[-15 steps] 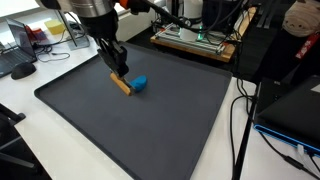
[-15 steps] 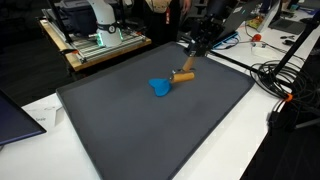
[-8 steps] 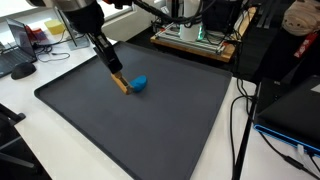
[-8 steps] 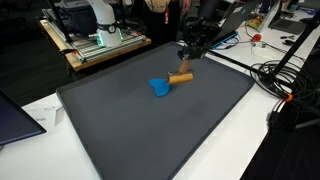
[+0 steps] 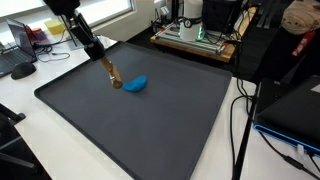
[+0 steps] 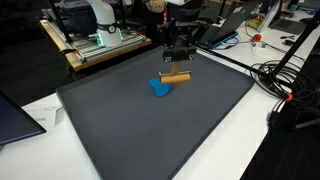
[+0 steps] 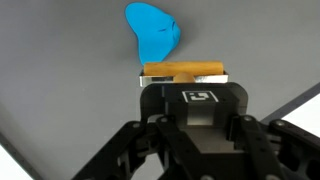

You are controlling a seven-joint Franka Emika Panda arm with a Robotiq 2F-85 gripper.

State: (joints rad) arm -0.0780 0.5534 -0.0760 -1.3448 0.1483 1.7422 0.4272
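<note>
Wooden roller (image 7: 183, 70) sits crosswise below the fingers (image 7: 150, 92), which are clamped on its handle. In both exterior views it is near the middle of the far part of the table (image 5: 150, 140), over the dark surface. A blue piece (image 6: 160, 87) lies just beside the roller (image 6: 176, 77); they do not touch.

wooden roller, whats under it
Below the wooden roller lies the dark mat, with the blue lump beside it. The tool covers the roller's top, and the roller hangs clear of the mat.
</note>
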